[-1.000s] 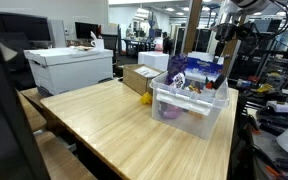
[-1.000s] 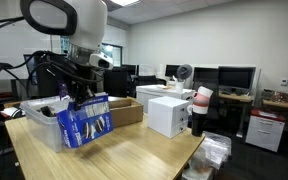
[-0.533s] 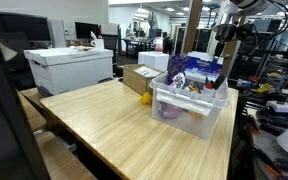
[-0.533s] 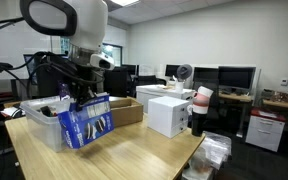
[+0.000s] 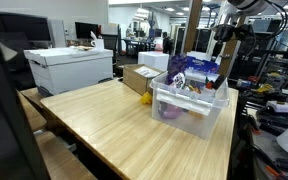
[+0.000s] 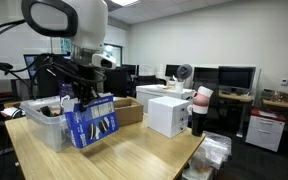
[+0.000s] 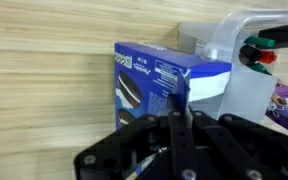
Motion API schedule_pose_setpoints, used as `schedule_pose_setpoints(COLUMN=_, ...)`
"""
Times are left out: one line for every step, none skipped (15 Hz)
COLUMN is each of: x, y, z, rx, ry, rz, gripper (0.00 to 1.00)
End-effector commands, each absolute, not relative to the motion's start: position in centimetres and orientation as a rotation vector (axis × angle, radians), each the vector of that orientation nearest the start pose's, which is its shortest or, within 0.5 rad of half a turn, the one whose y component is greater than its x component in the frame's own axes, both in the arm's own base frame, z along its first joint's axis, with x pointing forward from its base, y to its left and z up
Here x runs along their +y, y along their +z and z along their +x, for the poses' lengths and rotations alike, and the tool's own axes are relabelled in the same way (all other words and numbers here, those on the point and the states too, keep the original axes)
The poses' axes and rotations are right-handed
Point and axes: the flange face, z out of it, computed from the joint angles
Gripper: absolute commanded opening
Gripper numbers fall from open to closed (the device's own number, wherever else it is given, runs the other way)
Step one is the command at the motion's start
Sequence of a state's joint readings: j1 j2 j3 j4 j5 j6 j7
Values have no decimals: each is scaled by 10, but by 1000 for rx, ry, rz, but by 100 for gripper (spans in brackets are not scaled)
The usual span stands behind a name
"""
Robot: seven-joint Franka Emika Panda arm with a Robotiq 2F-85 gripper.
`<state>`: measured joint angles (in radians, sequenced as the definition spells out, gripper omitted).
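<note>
My gripper (image 7: pixel 179 102) is shut on the top edge of a blue cookie box (image 7: pixel 149 80), whose printed face hangs below the fingers. In both exterior views the cookie box (image 6: pixel 91 122) (image 5: pixel 192 68) hangs in the air from the gripper (image 6: pixel 81 99), just above the wooden table (image 5: pixel 114 120) and beside a clear plastic bin (image 6: pixel 39 122). That bin (image 5: pixel 189 108) holds several small toys and packets. In the wrist view the bin's corner (image 7: pixel 239 85) lies to the right of the box.
A white box (image 5: pixel 69 68) and an open cardboard box (image 5: pixel 137 78) sit at the table's far side, and a small yellow object (image 5: pixel 146 98) lies by the bin. A white case (image 6: pixel 164 112) and a red-and-white stack (image 6: pixel 199 110) stand near the table's end.
The held cookie box has shifted slightly sideways with the gripper. The bin and the other boxes have not moved.
</note>
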<state>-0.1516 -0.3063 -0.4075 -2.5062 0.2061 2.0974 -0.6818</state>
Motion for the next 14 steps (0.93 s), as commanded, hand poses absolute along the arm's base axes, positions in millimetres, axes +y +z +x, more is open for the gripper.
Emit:
schedule_pose_setpoints(x=-212, y=375, z=364, rx=8, ry=-91, rz=-2855, gripper=0)
schedule_pose_setpoints(x=-211, y=375, z=364, rx=14, ry=-90, rz=-2855, gripper=0)
schedule_pose_setpoints(x=-211, y=375, z=364, rx=17, ry=-88, rz=-2851, gripper=0)
schedule_pose_setpoints(x=-210, y=375, z=364, rx=17, ry=-87, rz=-2850, gripper=0)
schedule_pose_setpoints(x=-210, y=375, z=364, rx=11, ry=-86, rz=-2848, gripper=0)
schedule_pose_setpoints(x=-210, y=375, z=364, rx=9, ry=-85, rz=-2850, gripper=0)
schedule_pose_setpoints(x=-210, y=375, z=364, rx=8, ry=-84, rz=-2850, gripper=0)
schedule_pose_setpoints(x=-210, y=375, z=364, rx=9, ry=-85, rz=-2847, gripper=0)
schedule_pose_setpoints(x=-210, y=375, z=364, rx=9, ry=-85, rz=-2847, gripper=0)
schedule_pose_setpoints(x=-212, y=377, z=365, rx=-16, ry=-83, rz=-2834, gripper=1)
schedule_pose_setpoints(x=-212, y=377, z=365, rx=-16, ry=-83, rz=-2834, gripper=1)
schedule_pose_setpoints(x=-212, y=377, z=365, rx=-16, ry=-83, rz=-2834, gripper=1)
schedule_pose_setpoints(x=-212, y=377, z=365, rx=-16, ry=-83, rz=-2834, gripper=1)
schedule_pose_setpoints(x=-212, y=377, z=365, rx=-16, ry=-83, rz=-2834, gripper=1)
